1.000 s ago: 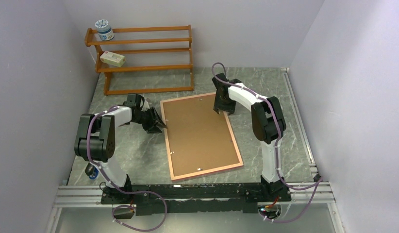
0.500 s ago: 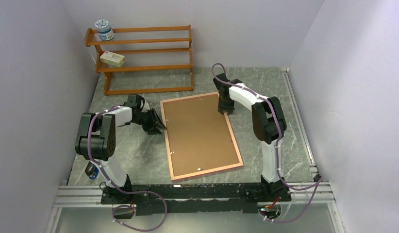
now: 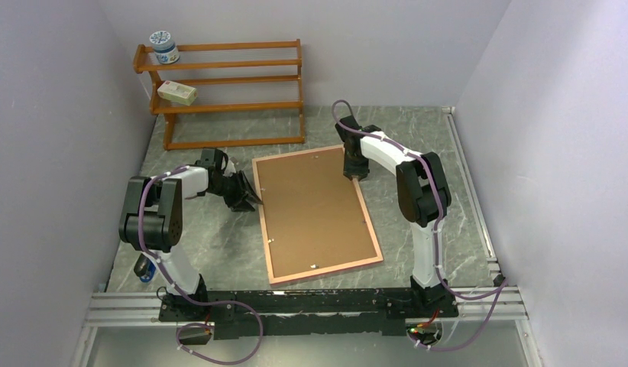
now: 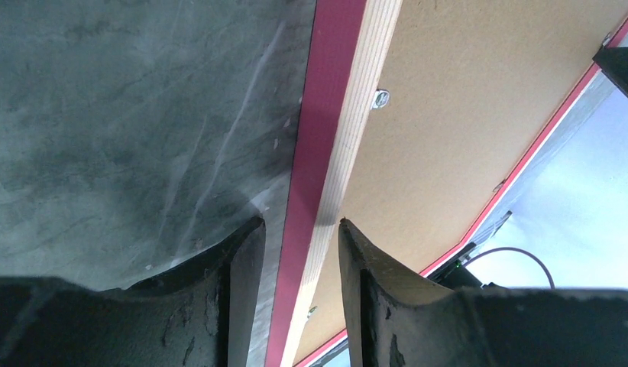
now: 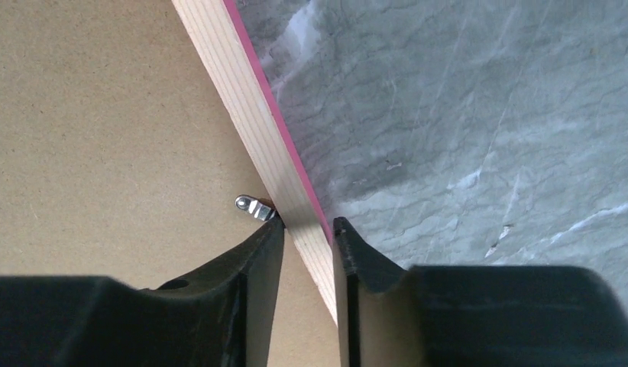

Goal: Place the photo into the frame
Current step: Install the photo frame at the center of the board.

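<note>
Top view, the frame (image 3: 326,270): lies face down mid-table, brown backing sheet (image 3: 315,214) uppermost.
Top view, the photo: not to be seen; I cannot tell whether it sits under the backing.
Top view, open room: bare table (image 3: 212,245) on the frame's left and right sides. The wooden rack (image 3: 227,92) stands beyond the far left corner, the walls well apart.
Left wrist view, left gripper (image 4: 299,225): jaws part-open astride the frame's left rail, a sliver of table showing beside one finger; nothing gripped.
Left wrist view, hazard: closing off-centre would probably nudge the rail sideways. A turn-clip (image 4: 380,98) sits just ahead on the backing.
Right wrist view, right gripper (image 5: 307,225): fingers pressed to both sides of the right rail near the far corner, so it appears to have hold of the frame.
Right wrist view, hazard: the inner finger touches a turn-clip (image 5: 254,208) and may snag or turn it. A one-sided lift would likely twist the thin rail or let it slip.
</note>
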`<act>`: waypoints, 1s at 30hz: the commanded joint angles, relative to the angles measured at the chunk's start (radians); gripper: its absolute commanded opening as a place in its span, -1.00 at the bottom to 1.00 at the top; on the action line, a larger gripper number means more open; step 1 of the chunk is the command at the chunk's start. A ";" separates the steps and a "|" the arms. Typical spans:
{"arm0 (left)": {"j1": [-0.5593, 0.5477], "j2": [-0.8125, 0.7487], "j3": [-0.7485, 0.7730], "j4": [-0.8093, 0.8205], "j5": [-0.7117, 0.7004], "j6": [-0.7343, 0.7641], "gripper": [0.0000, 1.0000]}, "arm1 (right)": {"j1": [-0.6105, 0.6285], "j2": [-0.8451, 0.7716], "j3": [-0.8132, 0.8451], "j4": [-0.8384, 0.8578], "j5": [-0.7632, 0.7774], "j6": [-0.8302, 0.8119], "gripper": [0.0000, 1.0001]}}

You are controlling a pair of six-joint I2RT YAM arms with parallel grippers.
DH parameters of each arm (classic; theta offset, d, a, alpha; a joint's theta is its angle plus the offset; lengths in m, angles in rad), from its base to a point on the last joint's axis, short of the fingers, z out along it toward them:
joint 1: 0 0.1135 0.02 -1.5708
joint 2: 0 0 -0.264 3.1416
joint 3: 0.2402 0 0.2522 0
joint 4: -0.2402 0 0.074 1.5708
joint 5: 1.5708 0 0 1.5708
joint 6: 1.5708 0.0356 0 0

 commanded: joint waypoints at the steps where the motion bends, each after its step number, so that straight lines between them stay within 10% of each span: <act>1: -0.003 0.007 0.021 -0.025 -0.016 0.020 -0.08 | -0.005 -0.001 -0.025 0.132 -0.028 -0.075 -0.23; 16: -0.003 0.017 0.030 -0.044 -0.020 0.032 -0.09 | -0.033 0.027 -0.037 0.181 -0.230 -0.412 -0.27; 22: -0.004 0.033 0.032 -0.044 -0.010 0.029 -0.10 | -0.032 0.040 -0.037 0.212 -0.155 -0.354 -0.89; 30: -0.004 0.029 0.036 -0.060 -0.024 0.034 -0.10 | -0.019 -0.036 -0.120 0.280 -0.116 -0.270 -0.91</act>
